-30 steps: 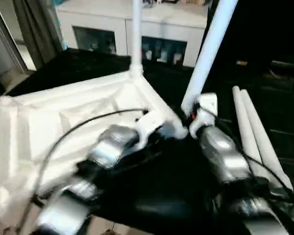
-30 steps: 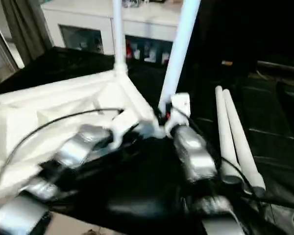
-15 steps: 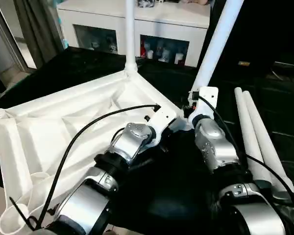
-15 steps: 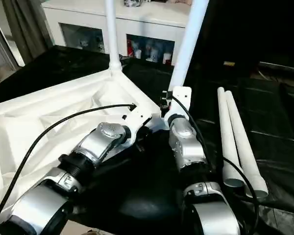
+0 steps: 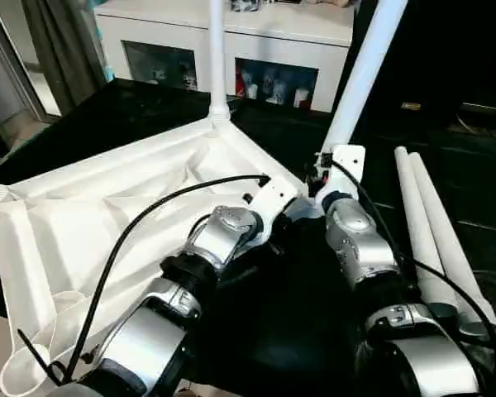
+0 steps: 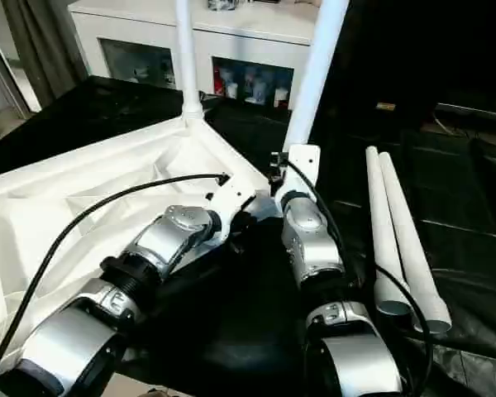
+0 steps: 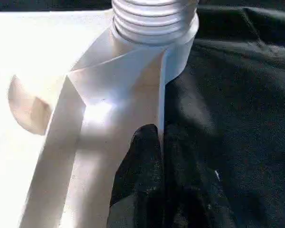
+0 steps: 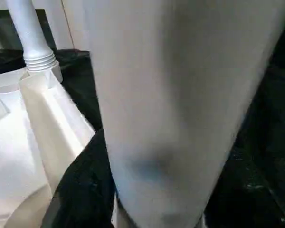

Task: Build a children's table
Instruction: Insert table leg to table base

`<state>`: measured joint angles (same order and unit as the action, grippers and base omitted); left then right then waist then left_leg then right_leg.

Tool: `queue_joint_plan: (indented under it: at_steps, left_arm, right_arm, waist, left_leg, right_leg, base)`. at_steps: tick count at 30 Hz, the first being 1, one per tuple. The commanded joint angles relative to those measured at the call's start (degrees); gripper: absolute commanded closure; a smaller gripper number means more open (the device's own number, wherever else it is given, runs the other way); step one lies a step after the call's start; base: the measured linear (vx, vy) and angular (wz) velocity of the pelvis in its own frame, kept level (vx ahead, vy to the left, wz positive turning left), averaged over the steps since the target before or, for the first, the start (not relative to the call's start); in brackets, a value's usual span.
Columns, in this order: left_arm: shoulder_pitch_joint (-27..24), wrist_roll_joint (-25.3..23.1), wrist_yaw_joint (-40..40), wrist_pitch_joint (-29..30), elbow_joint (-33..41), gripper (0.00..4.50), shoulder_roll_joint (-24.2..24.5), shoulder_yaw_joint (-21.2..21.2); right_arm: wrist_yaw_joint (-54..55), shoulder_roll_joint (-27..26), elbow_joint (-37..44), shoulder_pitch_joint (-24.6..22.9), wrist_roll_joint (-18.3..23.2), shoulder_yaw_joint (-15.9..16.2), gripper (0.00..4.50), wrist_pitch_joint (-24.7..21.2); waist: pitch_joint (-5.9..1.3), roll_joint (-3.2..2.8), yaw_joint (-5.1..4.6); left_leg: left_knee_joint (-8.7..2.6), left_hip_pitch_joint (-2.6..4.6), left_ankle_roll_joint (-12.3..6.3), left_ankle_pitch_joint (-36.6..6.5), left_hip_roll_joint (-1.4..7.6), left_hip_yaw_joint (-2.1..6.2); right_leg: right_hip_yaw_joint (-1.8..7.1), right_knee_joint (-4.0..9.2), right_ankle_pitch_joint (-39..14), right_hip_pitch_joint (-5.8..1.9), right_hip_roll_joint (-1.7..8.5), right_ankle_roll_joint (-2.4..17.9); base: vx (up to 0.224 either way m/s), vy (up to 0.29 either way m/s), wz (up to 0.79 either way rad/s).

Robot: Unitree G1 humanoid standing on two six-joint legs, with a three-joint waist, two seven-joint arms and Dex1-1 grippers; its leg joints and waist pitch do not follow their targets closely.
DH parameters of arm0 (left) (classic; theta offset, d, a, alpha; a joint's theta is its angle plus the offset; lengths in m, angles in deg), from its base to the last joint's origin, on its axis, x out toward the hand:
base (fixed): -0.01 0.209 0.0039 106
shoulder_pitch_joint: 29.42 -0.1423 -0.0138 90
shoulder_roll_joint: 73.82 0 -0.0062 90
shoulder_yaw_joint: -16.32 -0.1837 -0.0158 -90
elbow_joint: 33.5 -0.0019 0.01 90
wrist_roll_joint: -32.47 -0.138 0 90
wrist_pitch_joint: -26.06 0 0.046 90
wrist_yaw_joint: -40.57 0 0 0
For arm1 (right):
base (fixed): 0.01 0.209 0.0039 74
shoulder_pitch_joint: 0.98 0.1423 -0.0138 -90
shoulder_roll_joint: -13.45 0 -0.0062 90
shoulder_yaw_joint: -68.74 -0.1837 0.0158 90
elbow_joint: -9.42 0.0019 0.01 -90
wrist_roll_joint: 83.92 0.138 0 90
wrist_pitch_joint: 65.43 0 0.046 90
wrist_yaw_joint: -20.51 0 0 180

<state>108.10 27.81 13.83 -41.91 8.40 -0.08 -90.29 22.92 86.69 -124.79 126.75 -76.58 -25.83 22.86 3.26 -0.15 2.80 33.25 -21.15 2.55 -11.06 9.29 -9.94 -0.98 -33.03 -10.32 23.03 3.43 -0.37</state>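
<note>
The black-draped work surface [image 5: 107,112] carries the children's table top [image 5: 83,231] upside down, ribbed underside up, spread over its left part, one corner pointing toward the white cabinet [image 5: 231,50] beyond the far edge. A leg [image 5: 216,58] stands upright in that far corner socket. A second leg [image 5: 360,78] rises tilted from the top's right corner, where my two arms meet. Two loose legs [image 5: 426,223] lie side by side, touching, on the cloth toward the right edge, well apart from the top.

My right gripper [image 6: 293,169] sits at the base of the tilted leg; that leg stands right in front of my wrist camera, but I cannot tell whether my fingers have closed on it. My left gripper [image 7: 154,156] is closed on the thin rim wall of the top, one black finger on each side of it, just beside the threaded socket [image 7: 154,21] at the right corner.
</note>
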Motion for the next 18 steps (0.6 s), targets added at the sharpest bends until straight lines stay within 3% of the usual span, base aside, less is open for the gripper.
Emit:
queue_joint_plan:
  at_steps: [1,3,5,8,11,12,15,17,18]
  left_arm:
    - [1.3,-1.0,4.5,-1.0,-0.8,4.5,1.5,2.6]
    - [1.3,-1.0,4.5,-1.1,-0.8,4.5,1.5,2.6]
    - [1.4,-1.0,4.1,-1.4,-0.9,4.5,1.7,2.6]
    - [1.4,-0.9,3.8,-1.6,-0.7,4.5,1.8,2.6]
    - [1.4,-1.0,3.2,-2.2,-0.8,4.5,2.0,2.4]
    - [1.3,-1.1,2.4,-2.6,-0.5,4.5,2.3,2.2]
    - [0.4,-1.6,-0.7,-4.5,1.0,4.5,3.4,0.9]
    - [0.0,-1.6,-1.9,-5.1,1.8,4.5,3.9,0.5]
    - [-1.4,-1.5,-5.3,-6.8,3.9,4.5,5.5,-0.6]
  right_arm:
    - [-1.0,-0.6,-3.8,-2.2,1.3,-0.6,1.75,-2.8]
    - [-1.4,-0.6,-3.6,-2.2,1.2,-0.5,1.55,-2.8]
    - [-2.5,-0.6,-2.8,-1.9,1.6,-0.6,1.46,-2.5]
    - [-3.6,-0.5,-2.0,-1.8,1.8,-0.7,1.16,-1.9]
    - [-5.8,0.0,-0.2,-2.1,1.6,-0.3,1.08,-1.3]
    - [-7.5,0.5,1.9,-2.8,1.4,0.4,0.81,-1.2]
    - [-11.4,3.2,7.9,-5.1,0.5,2.9,0.7,-3.0]
    - [-13.2,4.3,10.3,-6.0,0.4,3.8,0.5,-4.3]
    - [-18.0,8.1,16.6,-8.2,0.4,6.0,0.37,-8.0]
  waist:
    - [-2.56,-0.03,-0.21]
    - [-2.5,-0.21,-0.16]
    - [-2.73,-0.1,-0.17]
    - [-2.91,-0.16,-0.07]
    - [-3.37,-0.25,0.03]
    - [-3.65,-0.3,0.12]
    - [-4.03,0.05,0.42]
    - [-3.9,-0.01,0.67]
    - [-3.75,-0.05,0.87]
  left_leg:
    - [-5.67,0.32,1.36,-22.2,3.27,1.8]
    - [-5.42,0.55,0.51,-20.3,3.28,1.41]
    - [-5.27,0.26,-0.22,-17.9,3.22,1.3]
    - [-4.89,0.36,-1.44,-14.4,3.21,1.0]
    - [-4.41,0.08,-2.82,-9.5,3.21,0.94]
    - [-4.04,0.02,-3.9,-6.3,3.15,0.89]
    - [-3.23,-0.18,-7.83,0.6,2.96,0.78]
    - [-3.02,-0.26,-9.66,1.3,3.04,0.58]
    - [-3.15,-0.11,-9.72,-0.6,3.21,0.58]
  right_leg:
    - [2.0,4.78,-21.0,-1.46,4.59,8.7]
    - [2.08,4.59,-17.5,-1.35,4.55,10.3]
    - [2.05,4.31,-15.2,-1.86,4.67,11.1]
    - [2.04,4.04,-11.2,-1.96,4.63,12.5]
    - [1.85,3.15,-3.8,-2.68,4.62,14.7]
    - [1.76,2.56,1.2,-2.94,4.62,15.8]
    - [1.49,1.43,12.1,-3.37,4.33,17.4]
    - [1.48,1.39,13.0,-3.08,4.52,17.9]
    - [1.39,1.75,9.7,-3.1,4.64,18.1]
  base:
    - [0.0,0.0,0.0]
    - [0.0,0.0,0.0]
    - [0.0,0.0,0.0]
    - [0.0,0.0,0.0]
    - [0.0,0.0,0.0]
    - [0.0,0.0,0.0]
    - [0.0,0.0,0.0]
    - [0.0,0.0,0.0]
    - [0.0,0.0,0.0]
